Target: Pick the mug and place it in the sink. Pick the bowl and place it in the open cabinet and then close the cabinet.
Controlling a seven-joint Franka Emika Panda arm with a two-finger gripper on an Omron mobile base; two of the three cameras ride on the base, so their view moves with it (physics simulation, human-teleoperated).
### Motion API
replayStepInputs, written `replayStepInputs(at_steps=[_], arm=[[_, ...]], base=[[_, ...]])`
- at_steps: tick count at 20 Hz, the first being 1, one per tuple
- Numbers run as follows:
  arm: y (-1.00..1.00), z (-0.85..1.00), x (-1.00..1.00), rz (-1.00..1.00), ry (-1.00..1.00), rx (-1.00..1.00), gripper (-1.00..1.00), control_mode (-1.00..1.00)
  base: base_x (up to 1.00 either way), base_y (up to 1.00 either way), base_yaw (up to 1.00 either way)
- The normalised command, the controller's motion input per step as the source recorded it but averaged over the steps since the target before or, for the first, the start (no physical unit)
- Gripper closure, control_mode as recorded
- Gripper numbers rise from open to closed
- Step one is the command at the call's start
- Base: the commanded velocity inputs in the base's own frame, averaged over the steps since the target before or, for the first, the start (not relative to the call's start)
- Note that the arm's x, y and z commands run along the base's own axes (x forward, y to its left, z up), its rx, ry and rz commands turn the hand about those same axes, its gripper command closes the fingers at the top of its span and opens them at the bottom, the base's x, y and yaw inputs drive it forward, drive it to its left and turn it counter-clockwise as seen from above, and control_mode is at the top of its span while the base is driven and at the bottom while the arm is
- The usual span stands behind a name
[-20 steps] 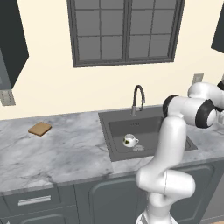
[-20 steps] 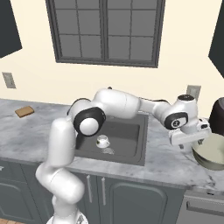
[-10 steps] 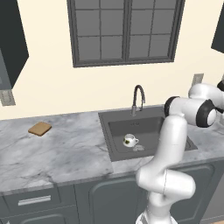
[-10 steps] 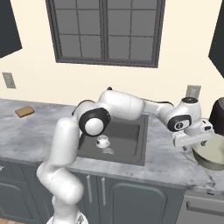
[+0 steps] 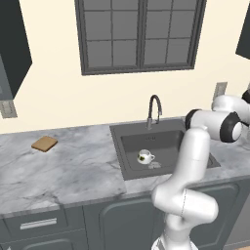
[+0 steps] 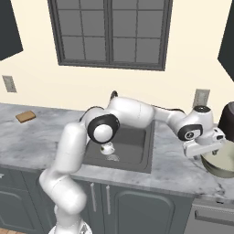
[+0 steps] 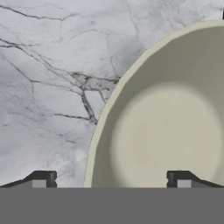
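While the mug (image 5: 144, 156) sits in the sink (image 5: 128, 165), the bowl (image 7: 175, 131) rests near the worktop's (image 6: 173, 169) right edge under the gripper (image 7: 111, 180), whose jaws stand wide apart, straddling its rim. A shallow pinch there could tip it. No writing is legible.

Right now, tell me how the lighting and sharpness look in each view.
Left base view: flat, even light, the mug in the sink sharp. Right base view: the bowl is partly cut by the frame edge beside the open pincer. Hand view: the bowl's cream inside shows a soft bright patch, its rim crisp against the veined counter.
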Motion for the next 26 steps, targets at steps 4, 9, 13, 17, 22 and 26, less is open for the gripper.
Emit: replayStepInputs(at_steps=[4, 9, 13, 17, 22, 26], arm=[[-0.12, -0.15, 0.01, 0.02, 0.0, 0.0, -1.0, -1.0], [-0.09, -0.17, 0.0, 0.02, 0.0, 0.0, 1.0, -1.0], [-0.07, -0.04, 0.0, 0.01, 0.0, 0.0, 1.0, -1.0], [0.0, 0.0, -0.06, 0.0, 0.0, 0.0, 1.0, -1.0], [0.42, 0.0, -0.32, 0.01, -0.05, -0.14, 1.0, -1.0], [0.94, 0.21, -0.55, 0.01, 0.0, -0.04, 1.0, -1.0]], base=[[0.0, 0.0, 0.0], [0.0, 0.0, 0.0], [0.0, 0.0, 0.0], [0.0, 0.0, 0.0], [0.0, 0.0, 0.0], [0.0, 0.0, 0.0]])
